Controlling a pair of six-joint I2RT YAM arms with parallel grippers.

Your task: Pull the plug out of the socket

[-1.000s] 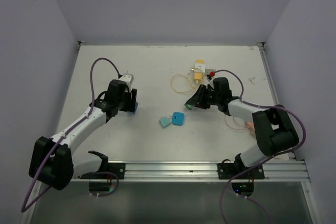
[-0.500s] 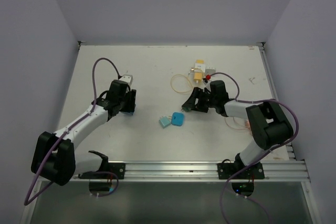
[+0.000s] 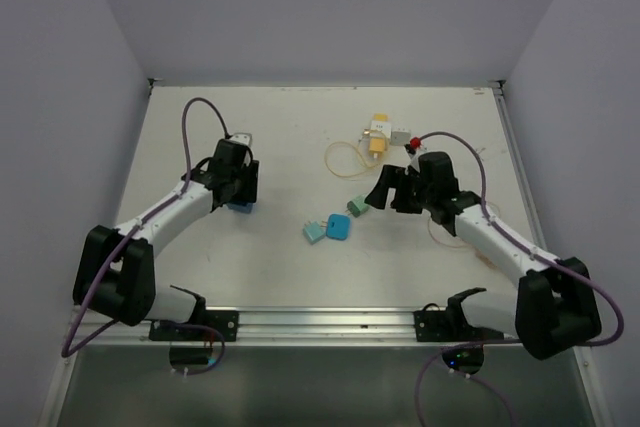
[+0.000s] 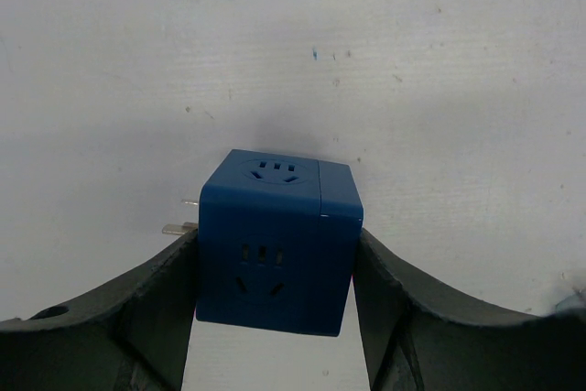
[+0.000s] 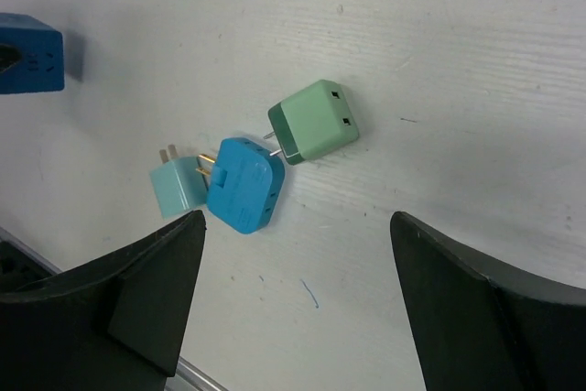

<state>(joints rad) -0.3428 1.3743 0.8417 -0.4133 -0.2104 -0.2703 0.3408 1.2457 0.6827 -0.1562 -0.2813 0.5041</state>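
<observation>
White table (image 3: 290,267), blue socket (image 4: 275,244) in left pincer (image 4: 275,272)

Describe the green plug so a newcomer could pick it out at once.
On the white table, look near the middle, just ahead of the open right gripper, where three small plugs lie together. The green plug is the mint cube nearest that gripper, two slots in one face; its neighbours are a bright blue plug and a pale turquoise plug.
</observation>
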